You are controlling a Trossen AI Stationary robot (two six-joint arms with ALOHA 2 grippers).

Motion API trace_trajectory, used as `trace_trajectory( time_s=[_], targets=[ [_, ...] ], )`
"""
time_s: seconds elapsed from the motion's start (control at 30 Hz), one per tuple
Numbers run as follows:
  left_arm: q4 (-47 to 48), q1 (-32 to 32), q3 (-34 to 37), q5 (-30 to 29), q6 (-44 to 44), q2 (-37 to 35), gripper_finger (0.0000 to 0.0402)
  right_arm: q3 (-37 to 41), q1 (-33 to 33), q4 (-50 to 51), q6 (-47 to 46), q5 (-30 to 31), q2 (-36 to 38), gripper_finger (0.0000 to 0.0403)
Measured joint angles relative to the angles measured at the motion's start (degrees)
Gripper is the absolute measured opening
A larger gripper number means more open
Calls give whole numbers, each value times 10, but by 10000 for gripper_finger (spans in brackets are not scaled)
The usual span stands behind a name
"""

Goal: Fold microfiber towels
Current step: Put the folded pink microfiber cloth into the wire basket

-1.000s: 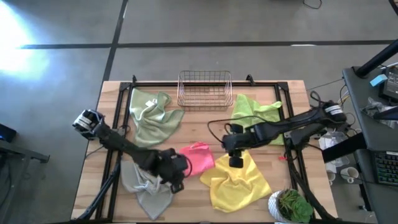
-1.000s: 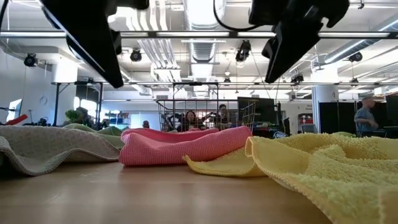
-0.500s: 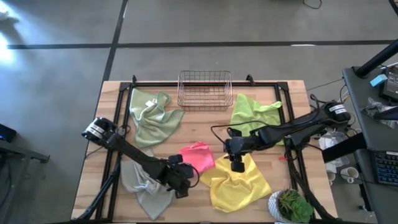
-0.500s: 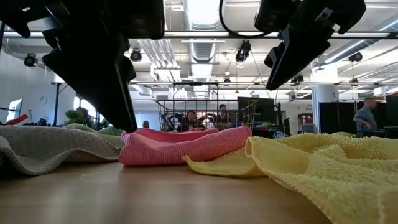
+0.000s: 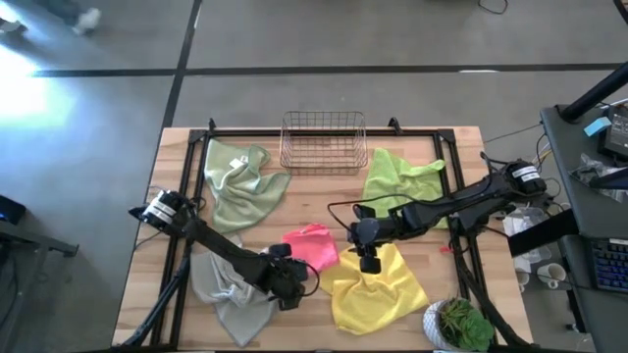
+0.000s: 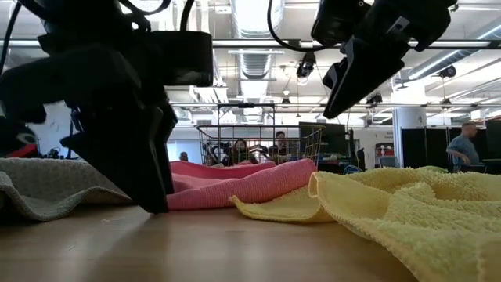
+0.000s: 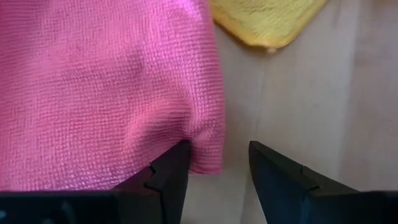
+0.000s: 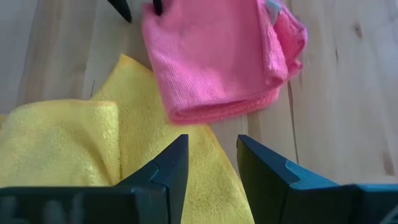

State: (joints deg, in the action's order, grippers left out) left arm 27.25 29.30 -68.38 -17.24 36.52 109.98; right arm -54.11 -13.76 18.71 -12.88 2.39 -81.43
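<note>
When read from the front edge of the bench (image 5: pixel 437 147) backward: first, at the front right corner, a potted plant (image 5: pixel 456 324). Just behind, toward the left, a crumpled grey-beige towel (image 5: pixel 231 289), and to the right of the middle a rumpled yellow towel (image 5: pixel 378 289), spread wide and filling the near right of the low view. Between those two, the left claw (image 7: pixel 217 152), lowered right down to the wood at the near corner of the pink towel (image 7: pixel 93 81); fingers apart, released, gripping nothing, with the very corner of the pink cloth lying in the gap and one finger (image 7: pixel 171 171) against its edge. Slightly farther back, the pink towel itself, partly folded, in the middle of the bench, its right edge touching the yellow towel. Just beside it, the right claw (image 8: pixel 211 146), raised above the far edge of the yellow towel, likewise released, fingers apart around nothing, pointed down toward the line where pink meets yellow. Farther back on the left, a pale sage green towel (image 5: pixel 240 181), loosely bunched; on the right, a lime green towel (image 5: pixel 402 176), partly under the right arm. At the far edge, centred, a copper wire basket (image 5: pixel 324 140). Beyond the bench, in the low view, a room with ceiling lights and a person (image 6: pixel 462 145) standing far off on the right.
</note>
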Motion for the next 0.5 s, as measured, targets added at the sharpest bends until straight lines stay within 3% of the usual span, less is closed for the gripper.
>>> trace_trajectory(
  time_s=[0.1,0.3,0.5],
  targets=[
    [-2,-2,-1,-4,2,9,153,0,0,-13,-1,-4,0,124],
    [-3,-4,-1,-48,6,13,150,0,0,-67,21,-79,-6,121],
    [2,-14,-1,-70,6,14,94,0,0,-78,86,-89,-32,121]
  ],
)
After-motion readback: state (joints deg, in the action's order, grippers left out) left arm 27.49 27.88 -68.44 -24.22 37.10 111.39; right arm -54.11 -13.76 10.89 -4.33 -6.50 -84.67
